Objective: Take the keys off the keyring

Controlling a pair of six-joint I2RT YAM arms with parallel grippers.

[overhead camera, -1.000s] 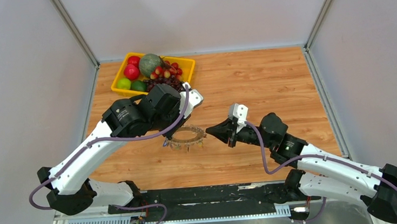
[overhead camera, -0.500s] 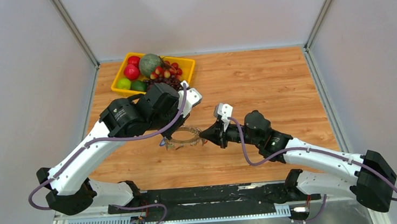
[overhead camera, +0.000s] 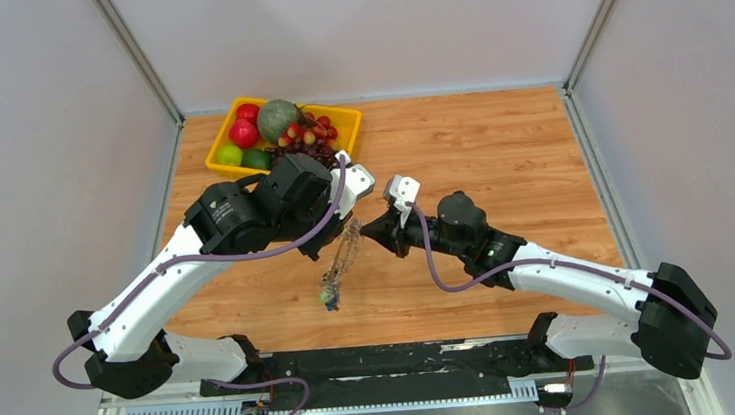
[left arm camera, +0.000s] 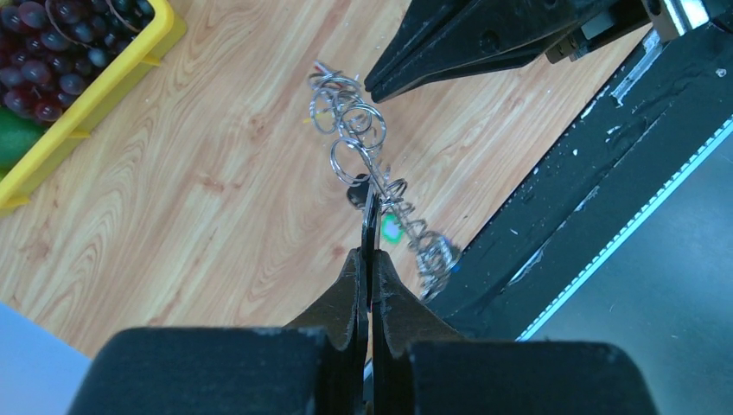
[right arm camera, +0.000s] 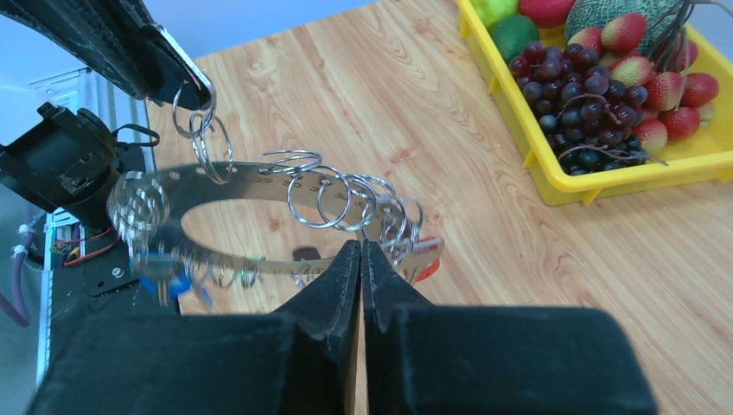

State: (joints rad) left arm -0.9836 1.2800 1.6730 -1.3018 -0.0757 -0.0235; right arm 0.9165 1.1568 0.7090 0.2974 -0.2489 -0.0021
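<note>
The keyring (overhead camera: 345, 252) is a flat silvery band that hangs edge-on above the table between my two grippers. Small split rings are threaded along it (right arm camera: 333, 199). The keys (overhead camera: 329, 297) dangle from its lower end; a green head (left arm camera: 393, 227), a blue head (right arm camera: 164, 281) and a red head (right arm camera: 423, 270) show. My left gripper (left arm camera: 370, 259) is shut on the ring's upper rim. My right gripper (right arm camera: 360, 251) is shut at the rim, lower down (overhead camera: 367, 230). The band runs straight into its tips.
A yellow tray (overhead camera: 351, 119) of fruit and grapes stands at the back left of the wooden table. The black rail (left arm camera: 553, 173) at the table's front edge lies just below the hanging keys.
The right gripper moved left and down to the ring's right edge. That edge sank with it, so the ring turned from lying nearly flat to hanging edge-on. The left arm barely moved.
</note>
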